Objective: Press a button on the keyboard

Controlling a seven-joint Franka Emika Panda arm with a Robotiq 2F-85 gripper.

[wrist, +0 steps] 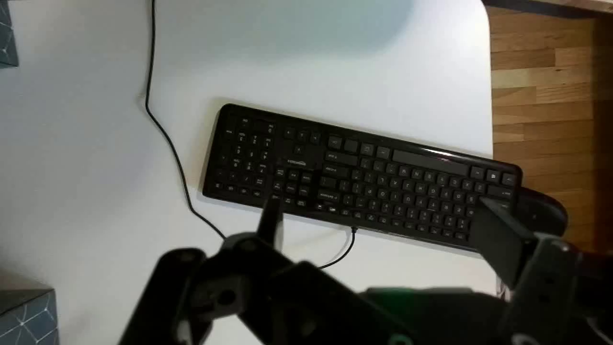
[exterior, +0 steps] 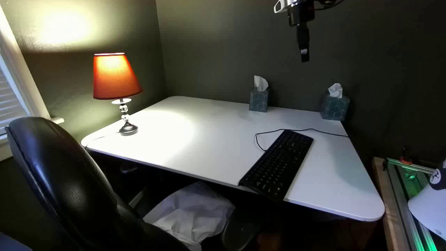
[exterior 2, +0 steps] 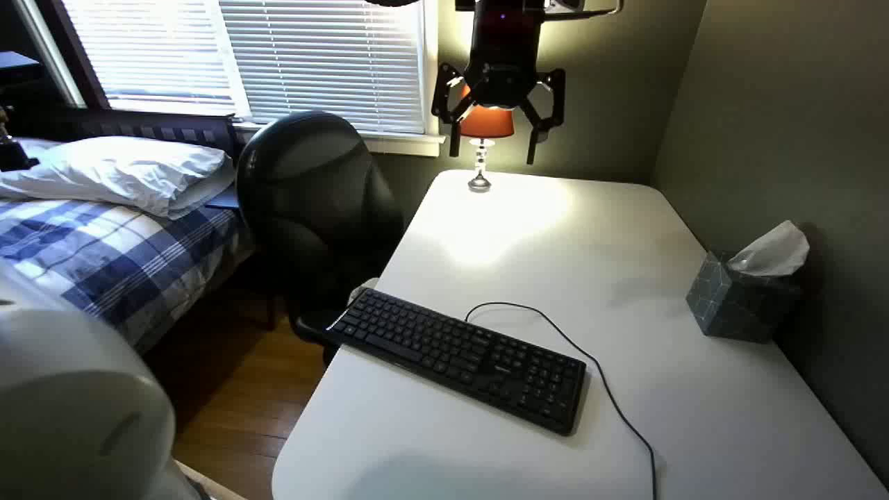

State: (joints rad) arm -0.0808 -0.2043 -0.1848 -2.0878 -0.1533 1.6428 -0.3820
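The black keyboard (exterior: 280, 162) lies flat on the white table, one end jutting over the table's edge. It also shows in an exterior view (exterior 2: 458, 354) and, upside down, in the wrist view (wrist: 359, 172). Its thin black cable leaves the long side. My gripper (exterior 2: 494, 146) is open and empty, fingers pointing down, high above the table. It also hangs well above the table in an exterior view (exterior: 304, 57). In the wrist view my gripper's spread fingers (wrist: 380, 205) overlap the keyboard's picture, one over each part of its cable side, but nothing is touched.
The white table (exterior: 209, 139) also holds an orange lamp (exterior: 115, 76) at its far end and two tissue boxes (exterior: 258, 101) (exterior: 335, 107) along the dark wall. A black chair (exterior 2: 312, 194) stands at the table's side. A window and a bed are behind it.
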